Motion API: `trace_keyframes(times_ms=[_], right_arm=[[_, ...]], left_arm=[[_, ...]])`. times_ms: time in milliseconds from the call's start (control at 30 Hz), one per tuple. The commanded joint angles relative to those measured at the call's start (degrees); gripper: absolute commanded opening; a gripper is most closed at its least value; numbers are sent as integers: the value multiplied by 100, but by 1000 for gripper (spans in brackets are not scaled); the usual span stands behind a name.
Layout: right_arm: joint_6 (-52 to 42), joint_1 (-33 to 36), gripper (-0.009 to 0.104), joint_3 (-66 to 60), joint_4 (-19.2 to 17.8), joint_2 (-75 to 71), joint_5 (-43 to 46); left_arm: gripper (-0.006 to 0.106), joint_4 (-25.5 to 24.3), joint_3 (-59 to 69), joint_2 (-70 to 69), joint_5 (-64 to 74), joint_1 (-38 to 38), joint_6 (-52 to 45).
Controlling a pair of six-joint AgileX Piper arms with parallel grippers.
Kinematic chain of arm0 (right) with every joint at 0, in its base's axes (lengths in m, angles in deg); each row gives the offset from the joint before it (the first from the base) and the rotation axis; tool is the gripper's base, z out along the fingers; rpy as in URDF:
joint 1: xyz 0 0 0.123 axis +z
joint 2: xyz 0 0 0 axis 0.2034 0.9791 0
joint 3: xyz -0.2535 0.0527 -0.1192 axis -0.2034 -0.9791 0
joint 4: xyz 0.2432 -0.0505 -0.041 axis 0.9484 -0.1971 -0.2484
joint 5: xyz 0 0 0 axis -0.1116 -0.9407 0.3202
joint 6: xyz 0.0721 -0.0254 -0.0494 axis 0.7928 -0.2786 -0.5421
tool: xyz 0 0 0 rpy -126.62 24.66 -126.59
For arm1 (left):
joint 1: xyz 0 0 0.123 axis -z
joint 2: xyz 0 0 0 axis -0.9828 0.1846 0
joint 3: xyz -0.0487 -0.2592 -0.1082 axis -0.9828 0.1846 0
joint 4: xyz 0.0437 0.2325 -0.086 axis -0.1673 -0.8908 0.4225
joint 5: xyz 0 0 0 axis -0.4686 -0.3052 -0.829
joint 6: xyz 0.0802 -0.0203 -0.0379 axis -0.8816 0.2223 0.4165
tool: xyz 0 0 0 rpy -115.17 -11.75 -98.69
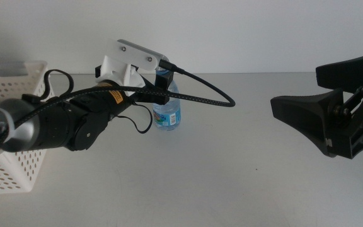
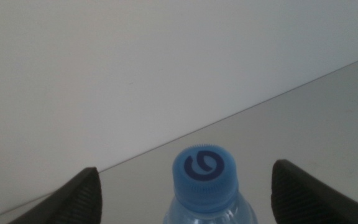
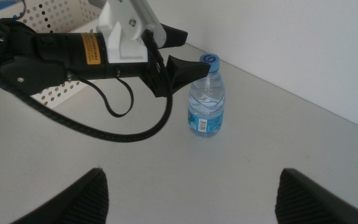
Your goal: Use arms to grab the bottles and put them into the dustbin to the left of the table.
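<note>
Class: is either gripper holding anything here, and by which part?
Nothing is held. The left gripper is open around the water bottle's neck; the right gripper waits open.

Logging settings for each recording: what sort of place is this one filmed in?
Probably a lab-style robot test bench: a plain grey-white table against a bare wall, with only a water bottle and white perforated dustbin. The open left gripper brackets the bottle; the right gripper waits.

plain white wall behind, evenly lit, no markings
</note>
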Motion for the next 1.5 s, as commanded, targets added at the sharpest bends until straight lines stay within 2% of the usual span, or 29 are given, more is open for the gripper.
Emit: trace_keyframes(times_ms=[0,367,700,800,933,1033,1067,1233,1367,1467], right_arm=[[-71,18,86,223,-25,-53,375],[-71,18,86,223,-133,-53,375],[-71,18,86,223,-153,-53,375],[-71,18,86,223,-153,-53,375],[-71,18,86,223,-153,-53,375],[-71,18,86,223,-153,-53,375],[-71,18,86,223,-153,-53,375],[-71,18,86,223,-153,-53,375],[-71,18,86,223,-153,-53,375],[-71,18,86,223,-153,-53,375]], left_arm=[[93,22,-362,5,-480,-9,172],[93,22,-1100,1266,-858,-23,495],[91,-4,-1185,1870,-1590,-143,548],[77,-21,-1185,1870,-1595,-150,531],[35,-188,-1185,1792,-1405,-150,832],[3,-513,-1185,1390,-352,-172,1148],[-2,-627,-1185,1215,16,-172,1217],[-2,-1119,-1209,-6,1896,-172,1417],[-2,-1138,-1591,-746,3497,-325,1607],[-2,-1138,-2049,-1146,4834,-515,1349]])
